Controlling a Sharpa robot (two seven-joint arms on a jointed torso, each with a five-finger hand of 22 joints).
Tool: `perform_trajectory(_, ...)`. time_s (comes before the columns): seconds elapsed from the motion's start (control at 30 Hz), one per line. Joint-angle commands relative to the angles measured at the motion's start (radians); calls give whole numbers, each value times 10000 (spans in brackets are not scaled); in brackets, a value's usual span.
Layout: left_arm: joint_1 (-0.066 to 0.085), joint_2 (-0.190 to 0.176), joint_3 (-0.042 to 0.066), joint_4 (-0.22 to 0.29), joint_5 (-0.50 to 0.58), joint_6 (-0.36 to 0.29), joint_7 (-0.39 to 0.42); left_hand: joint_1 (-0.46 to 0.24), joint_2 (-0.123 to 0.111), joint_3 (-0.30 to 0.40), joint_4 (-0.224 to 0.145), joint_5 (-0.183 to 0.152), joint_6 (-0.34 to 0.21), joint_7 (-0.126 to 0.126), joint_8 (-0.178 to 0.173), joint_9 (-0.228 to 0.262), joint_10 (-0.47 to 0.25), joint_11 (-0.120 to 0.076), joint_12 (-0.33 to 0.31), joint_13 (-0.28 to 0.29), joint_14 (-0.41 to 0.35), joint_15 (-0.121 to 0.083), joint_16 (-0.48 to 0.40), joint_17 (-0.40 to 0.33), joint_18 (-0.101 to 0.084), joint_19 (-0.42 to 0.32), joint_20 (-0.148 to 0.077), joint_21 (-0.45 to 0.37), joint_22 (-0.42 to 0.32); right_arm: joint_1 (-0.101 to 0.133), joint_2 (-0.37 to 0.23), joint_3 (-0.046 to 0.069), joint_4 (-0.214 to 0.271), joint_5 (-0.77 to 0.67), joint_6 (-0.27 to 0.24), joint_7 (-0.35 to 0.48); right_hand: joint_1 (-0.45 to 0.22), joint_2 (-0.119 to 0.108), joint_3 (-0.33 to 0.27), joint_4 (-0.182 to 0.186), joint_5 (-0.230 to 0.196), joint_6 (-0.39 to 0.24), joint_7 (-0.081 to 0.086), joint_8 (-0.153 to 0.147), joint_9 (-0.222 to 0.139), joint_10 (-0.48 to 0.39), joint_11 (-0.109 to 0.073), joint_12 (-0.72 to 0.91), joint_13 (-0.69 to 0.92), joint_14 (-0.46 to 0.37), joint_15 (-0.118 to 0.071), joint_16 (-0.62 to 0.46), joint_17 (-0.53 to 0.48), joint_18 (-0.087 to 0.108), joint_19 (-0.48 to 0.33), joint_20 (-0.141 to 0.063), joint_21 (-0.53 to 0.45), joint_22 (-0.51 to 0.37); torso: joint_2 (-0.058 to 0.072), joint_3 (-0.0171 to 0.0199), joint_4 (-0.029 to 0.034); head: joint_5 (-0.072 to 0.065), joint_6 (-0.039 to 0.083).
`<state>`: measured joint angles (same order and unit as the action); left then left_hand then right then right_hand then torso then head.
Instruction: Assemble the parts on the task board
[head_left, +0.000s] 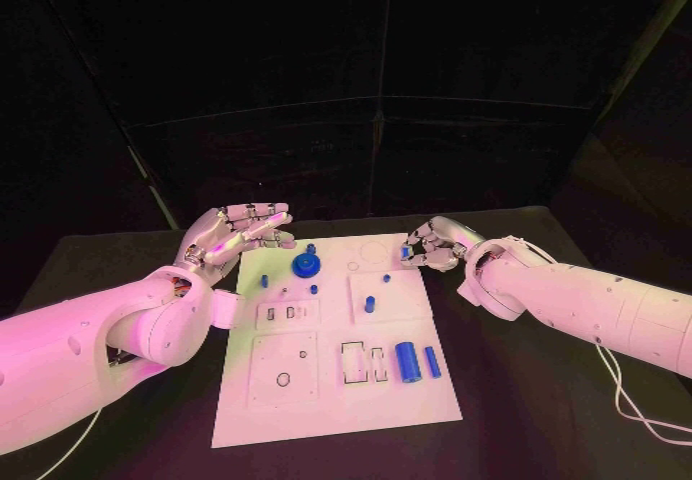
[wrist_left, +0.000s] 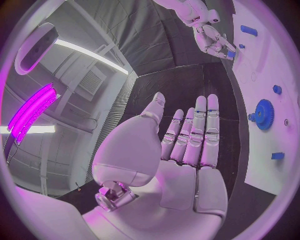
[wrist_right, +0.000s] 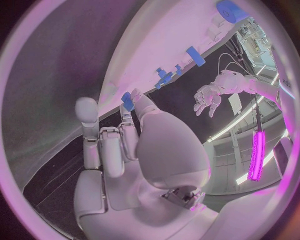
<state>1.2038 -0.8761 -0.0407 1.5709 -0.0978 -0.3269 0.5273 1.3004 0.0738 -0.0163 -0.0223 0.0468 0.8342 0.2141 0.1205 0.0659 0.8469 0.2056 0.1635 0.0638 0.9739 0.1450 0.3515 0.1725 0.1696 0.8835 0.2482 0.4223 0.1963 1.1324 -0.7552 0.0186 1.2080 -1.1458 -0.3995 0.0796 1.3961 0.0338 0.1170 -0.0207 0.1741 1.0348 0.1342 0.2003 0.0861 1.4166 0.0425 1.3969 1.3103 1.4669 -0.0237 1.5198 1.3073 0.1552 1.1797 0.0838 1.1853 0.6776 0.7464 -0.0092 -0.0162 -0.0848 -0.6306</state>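
The white task board (head_left: 335, 390) lies in the middle of the black counter (head_left: 534, 400), carrying small blue parts: a gear (head_left: 306, 265) near its far edge, a short peg (head_left: 371, 303) in a square recess, and two cylinders (head_left: 408, 360) lying side by side toward its right edge. The right hand (head_left: 427, 243) reaches over the board's far right corner, pinching a small blue part (wrist_right: 127, 100) between thumb and finger. The left hand (head_left: 235, 233) hovers beside the board's far left corner, fingers straight, apart and holding nothing.
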Motion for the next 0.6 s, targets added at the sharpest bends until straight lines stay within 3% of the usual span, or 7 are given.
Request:
perform_trajectory(0.03, 9, -23, 3, 25, -73, 129, 29, 11, 110, 19, -59, 34, -56, 389, -49, -5, -74, -7, -55, -7, -77, 23, 4, 16, 77, -52, -14, 50, 5, 33, -106, 9, 361, 23, -420, -44, -101, 51, 61, 22, 2, 232, -167, 25, 38, 20, -66, 51, 391, 780, -98, 27, 1407, -39, 8, -70, 36, 0, -8, -21, 11, 14, 24)
perform_trajectory(0.2, 13, -70, 3, 59, -72, 113, 26, 7, 122, 22, -56, 33, -54, 383, -49, -4, -72, -10, -55, -6, -79, 23, 6, 18, 78, -56, -13, 51, 5, 111, -289, 13, 1265, -167, -379, -453, -168, 32, 52, 40, -3, 205, -167, 23, 25, 12, -71, 37, 377, 778, -107, 22, 1399, -38, 2, -84, 26, -19, -5, -24, 14, 99, 57)
perform_trajectory(0.3, 15, -78, 3, 42, -72, 99, 22, 7, 122, 22, -56, 33, -54, 383, -49, -4, -72, -10, -55, -6, -79, 23, 6, 18, 78, -56, -13, 51, 5, 152, -219, 14, 1797, -592, -315, -1119, -233, 48, 57, 69, -36, 196, -169, 20, 12, 16, -74, 37, 381, 781, -112, 25, 1408, -44, 15, -94, 33, -2, -28, -35, 14, 141, 39)
perform_trajectory(0.47, 22, -96, 3, 25, -70, 51, -20, -16, 142, 17, -46, 33, -17, 363, -35, 3, -29, -27, -37, 0, -66, 12, 24, 28, 84, -59, -15, 62, 9, 177, 244, 14, 2510, -1473, -218, -2181, -281, 87, 91, 88, -134, 181, -177, 8, -7, 41, -80, 55, 408, 789, -118, 37, 1440, -54, 47, -103, 56, 48, -33, -44, 7, 329, -7)
perform_trajectory(0.57, 27, -83, 3, 4, -69, 59, -37, -40, 176, 11, -44, 32, 155, 258, 41, 28, 171, -103, 51, 19, -13, -38, 73, 53, 106, -56, -32, 94, 21, 180, 658, 13, 2652, -1881, -161, -2580, -282, 90, 96, 87, -141, 184, -179, 9, -8, 40, -82, 53, 405, 786, -119, 31, 1424, -51, 43, -104, 51, 35, -29, -49, 22, 441, -4)
perform_trajectory(0.6, 30, -74, 3, -12, -69, 60, -40, -42, 200, 16, -47, 32, 261, 191, 85, 39, 291, -153, 95, 26, 13, -67, 95, 63, 116, -53, -46, 109, 27, 181, 833, 12, 2653, -2056, -133, -2700, -282, 90, 96, 87, -142, 184, -179, 9, -8, 39, -83, 52, 404, 785, -119, 29, 1418, -51, 41, -104, 49, 31, -45, -49, 28, 520, -53)
